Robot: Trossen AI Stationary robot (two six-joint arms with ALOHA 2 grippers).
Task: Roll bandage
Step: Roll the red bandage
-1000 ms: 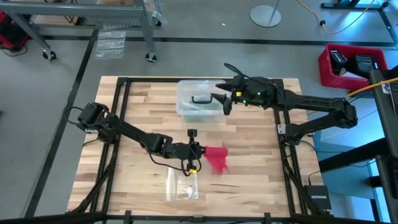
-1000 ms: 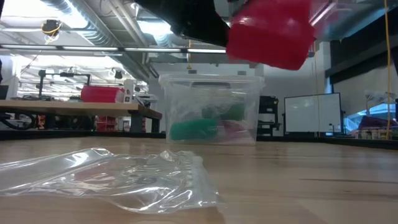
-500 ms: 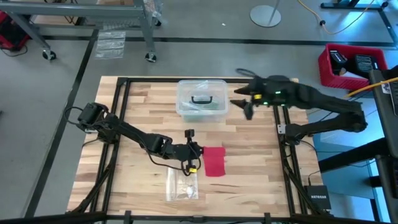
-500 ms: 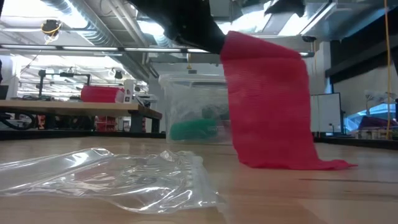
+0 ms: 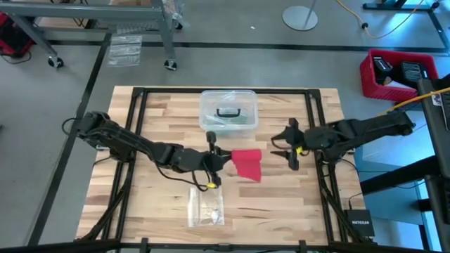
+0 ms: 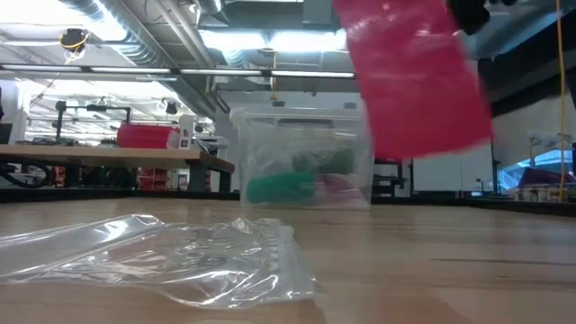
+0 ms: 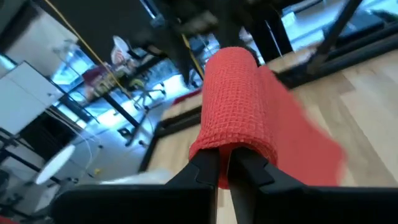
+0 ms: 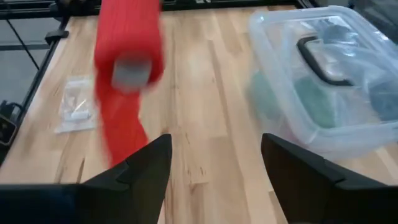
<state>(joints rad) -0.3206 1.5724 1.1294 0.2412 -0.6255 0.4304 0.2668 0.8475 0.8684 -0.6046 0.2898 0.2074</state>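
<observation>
One red bandage [image 5: 247, 164], one clear plastic box [image 5: 227, 111] with a black handle, one small clear plastic bag [image 5: 206, 208] and two arms show on the wooden table [image 5: 281, 211]. The left gripper [image 5: 214, 156] sits near the table's middle, its fingers pinched shut on the bandage, which hangs from them at 3 o'clock of the claw, clear of the tabletop, with the box at 12 o'clock and the bag at 6 o'clock. The right gripper [image 5: 291, 143] is moving at 3 o'clock of the bandage, apart from it, its fingers spread and holding nothing. The left wrist view shows the bandage [image 7: 233, 106] partly wound into a roll right above the closed fingertips, a loose tail trailing off one side, which the high view cannot resolve. The low view shows the bandage [image 6: 414, 76] hanging above the wood, and green and red things inside the box [image 6: 301, 157]. The right wrist view shows a grey core in the roll's end [image 8: 129, 53].
</observation>
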